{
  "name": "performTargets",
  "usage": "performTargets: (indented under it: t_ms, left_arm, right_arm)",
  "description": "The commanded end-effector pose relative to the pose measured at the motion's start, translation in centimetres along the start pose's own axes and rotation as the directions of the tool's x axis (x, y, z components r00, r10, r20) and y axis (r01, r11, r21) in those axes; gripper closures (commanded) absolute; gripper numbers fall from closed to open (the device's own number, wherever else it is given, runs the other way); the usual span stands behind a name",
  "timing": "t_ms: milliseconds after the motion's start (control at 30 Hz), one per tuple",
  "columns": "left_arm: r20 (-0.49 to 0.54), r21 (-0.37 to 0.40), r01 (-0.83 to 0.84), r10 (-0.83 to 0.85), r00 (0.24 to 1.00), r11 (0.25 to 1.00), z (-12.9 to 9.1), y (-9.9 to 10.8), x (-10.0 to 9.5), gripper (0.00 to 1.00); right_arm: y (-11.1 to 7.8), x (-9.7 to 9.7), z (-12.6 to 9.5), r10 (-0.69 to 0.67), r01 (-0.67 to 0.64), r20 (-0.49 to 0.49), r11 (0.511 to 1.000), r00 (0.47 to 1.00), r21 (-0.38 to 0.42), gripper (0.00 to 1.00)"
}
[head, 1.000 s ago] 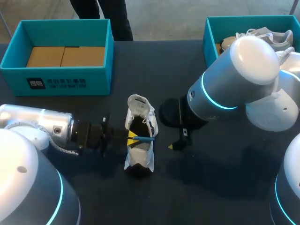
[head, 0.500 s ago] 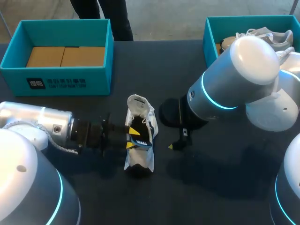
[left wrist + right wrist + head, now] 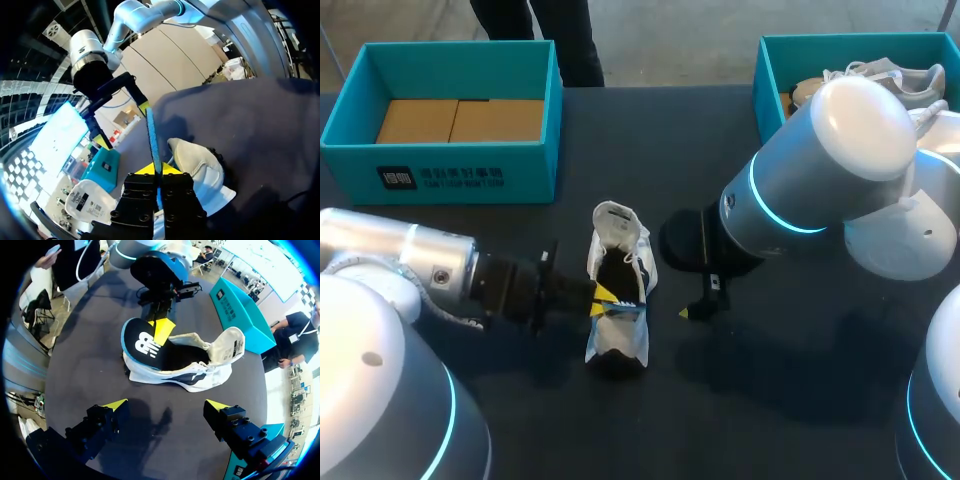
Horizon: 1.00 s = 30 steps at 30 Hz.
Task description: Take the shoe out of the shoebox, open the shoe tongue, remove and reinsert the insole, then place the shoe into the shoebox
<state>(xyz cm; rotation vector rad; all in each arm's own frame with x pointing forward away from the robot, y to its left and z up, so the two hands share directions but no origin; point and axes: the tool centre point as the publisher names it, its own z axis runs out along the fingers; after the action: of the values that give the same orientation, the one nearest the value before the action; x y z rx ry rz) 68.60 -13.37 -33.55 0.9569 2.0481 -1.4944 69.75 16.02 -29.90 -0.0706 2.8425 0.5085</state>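
From the head view, my left arm [image 3: 410, 262] lies nearly level over the desk [image 3: 790, 400], wrist stretched sideways. The left tool [image 3: 604, 297] sits at the near half of the shoe [image 3: 618, 250], clenched on the blue-edged insole [image 3: 623, 311]. The shoe stands on the desk, its long axis running away from me and crosswise to that tool, with the opened tongue at the far end. My right arm [image 3: 820, 180] folds in from the right. Its bulk hides part of the teal shoebox [image 3: 770, 62] behind it, and of the right tool [image 3: 701, 303] I see only one yellow tip, just beside the shoe.

Left wrist view — the left tool [image 3: 159, 170] pinches the insole [image 3: 152, 132], which rises edge-on straight ahead of the tips. The shoe [image 3: 200, 172] lies just beside and below. The right tool [image 3: 123, 125] hangs beyond, released.

Right wrist view — the right tool [image 3: 166, 405] is spread wide, touching nothing. Ahead of it the shoe [image 3: 192, 371] lies broadside. The insole [image 3: 141, 341] tilts up out of the heel end in the left tool [image 3: 161, 331].
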Motion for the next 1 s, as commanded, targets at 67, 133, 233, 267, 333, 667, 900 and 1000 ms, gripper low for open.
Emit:
performTargets:
  t_ms: [67,133,233,267,333,667,900,1000]
  left_arm:
    - [-0.02,-0.012,-0.007,0.007,1.0,1.0,-0.1,0.7,-0.7,1.0]
    - [-0.021,-0.022,-0.016,0.015,1.0,1.0,-0.1,1.0,-0.9,1.0]
    - [-0.037,-0.034,-0.031,0.029,0.999,0.999,-0.1,1.4,-0.9,1.0]
    - [-0.037,-0.033,-0.03,0.029,0.999,0.999,0.0,1.5,-0.9,1.0]
    - [-0.056,-0.044,-0.044,0.041,0.998,0.998,0.0,1.8,-0.9,1.0]
    - [-0.008,-0.041,-0.022,0.021,1.0,0.999,-0.5,1.6,-1.0,0.58]
    - [0.017,-0.022,-0.039,0.04,0.999,0.999,-1.2,-0.3,-1.0,0.66]
    - [0.019,-0.013,-0.048,0.048,0.999,0.999,-1.0,-0.8,-1.0,0.76]
  right_arm:
    - [0.0,0.1,0.2,0.0,0.0,0.002,1.0,1.0,0.0,0.0]
    - [0.0,0.1,0.2,0.0,0.0,0.002,1.0,1.0,0.0,0.0]
    - [0.0,0.1,0.2,0.0,0.0,0.002,1.0,1.0,0.0,0.0]
    - [0.0,0.1,0.2,0.0,0.0,0.002,1.0,1.0,0.0,0.0]
    - [0.0,0.1,0.2,0.0,0.0,0.002,1.0,1.0,0.0,0.0]
    - [0.0,0.1,0.2,0.0,0.0,0.002,1.0,1.0,0.0,0.0]
    - [0.0,0.1,0.2,0.0,0.0,0.002,1.0,1.0,0.0,0.0]
    - [0.0,0.1,0.2,0.0,0.0,0.002,1.0,1.0,0.0,0.0]
